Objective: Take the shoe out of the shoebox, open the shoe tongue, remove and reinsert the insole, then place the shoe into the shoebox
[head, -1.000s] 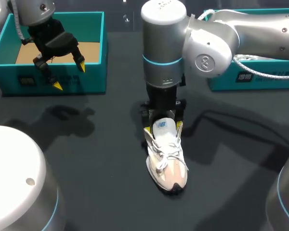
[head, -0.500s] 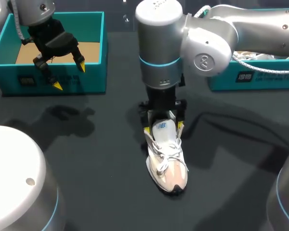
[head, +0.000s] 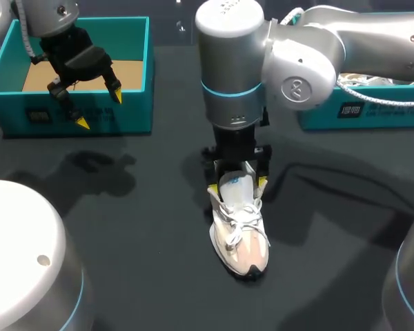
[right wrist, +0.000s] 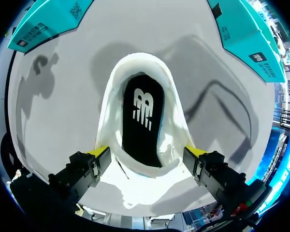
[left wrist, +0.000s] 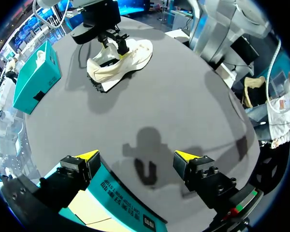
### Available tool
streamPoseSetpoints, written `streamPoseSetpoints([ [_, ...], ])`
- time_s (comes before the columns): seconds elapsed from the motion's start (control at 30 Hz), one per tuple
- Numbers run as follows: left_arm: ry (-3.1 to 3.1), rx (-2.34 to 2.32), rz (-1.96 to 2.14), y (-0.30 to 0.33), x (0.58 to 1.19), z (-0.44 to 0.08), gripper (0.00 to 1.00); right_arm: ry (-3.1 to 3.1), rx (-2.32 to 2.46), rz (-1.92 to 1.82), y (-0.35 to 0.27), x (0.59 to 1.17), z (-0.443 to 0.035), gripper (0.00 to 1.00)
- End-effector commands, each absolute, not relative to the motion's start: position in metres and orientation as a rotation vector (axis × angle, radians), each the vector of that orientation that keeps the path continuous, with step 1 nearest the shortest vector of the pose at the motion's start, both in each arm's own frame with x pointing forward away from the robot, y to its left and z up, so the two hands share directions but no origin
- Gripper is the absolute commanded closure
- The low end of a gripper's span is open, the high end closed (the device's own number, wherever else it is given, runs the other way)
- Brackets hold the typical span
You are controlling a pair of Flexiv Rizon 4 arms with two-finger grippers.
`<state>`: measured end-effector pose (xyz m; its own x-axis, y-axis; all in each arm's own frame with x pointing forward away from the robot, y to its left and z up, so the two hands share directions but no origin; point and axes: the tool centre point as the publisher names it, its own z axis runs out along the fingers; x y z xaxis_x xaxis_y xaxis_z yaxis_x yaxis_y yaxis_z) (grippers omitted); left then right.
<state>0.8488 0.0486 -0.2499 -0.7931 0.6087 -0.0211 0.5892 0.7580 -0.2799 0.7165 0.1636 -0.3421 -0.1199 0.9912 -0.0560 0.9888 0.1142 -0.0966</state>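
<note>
The white and beige lace-up sneaker [head: 239,234] stands on the dark grey table [head: 124,227], outside the box, with its toe on the near side and its heel farther off. The right gripper [head: 237,185] comes straight down over the sneaker's opening. Its yellow-tipped fingers [right wrist: 100,152] are set fairly wide apart and close against the two sides of the collar, with the sneaker between them but not gripped. The white tongue [head: 234,183] stands up between them, and the black insole with a white mark [right wrist: 142,121] lies in place inside. Farther back on the left, the left gripper [head: 99,109] hangs with its fingers spread and holding nothing, above the near wall of the open teal cardboard shoebox [head: 141,103]. A second teal cardboard box [head: 372,110] sits at the far right.
</note>
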Motion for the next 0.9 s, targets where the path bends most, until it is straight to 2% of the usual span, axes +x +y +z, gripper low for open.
streamPoseSetpoints([
  [0.03, -2.880, -0.984, 0.418, 0.049, 0.848, -0.250, 0.00, -2.359, -2.054, 0.145, 0.159, 0.708, -0.339, 0.00],
  [0.4, -2.880, -0.984, 0.418, 0.049, 0.848, -0.250, 0.00, -2.425, -1.993, 0.170, 0.161, 0.688, -0.328, 0.00],
  [0.5, -2.880, -0.984, 0.418, 0.049, 0.848, -0.250, 0.00, -2.425, -1.985, 0.185, 0.161, 0.680, -0.325, 0.08],
  [0.57, -2.880, -0.984, 0.418, 0.049, 0.848, -0.250, 0.00, -2.416, -1.991, 0.197, 0.159, 0.673, -0.323, 0.20],
  [0.67, -2.880, -0.984, 0.418, 0.049, 0.848, -0.250, 0.00, -2.403, -2.001, 0.198, 0.157, 0.661, -0.318, 0.29],
  [0.77, -2.880, -0.984, 0.418, 0.049, 0.848, -0.250, 0.00, -2.388, -2.015, 0.207, 0.155, 0.650, -0.313, 0.44],
  [0.9, -2.880, -0.984, 0.418, 0.049, 0.848, -0.250, 0.00, -2.361, -2.060, 0.232, 0.152, 0.636, -0.305, 0.52],
])
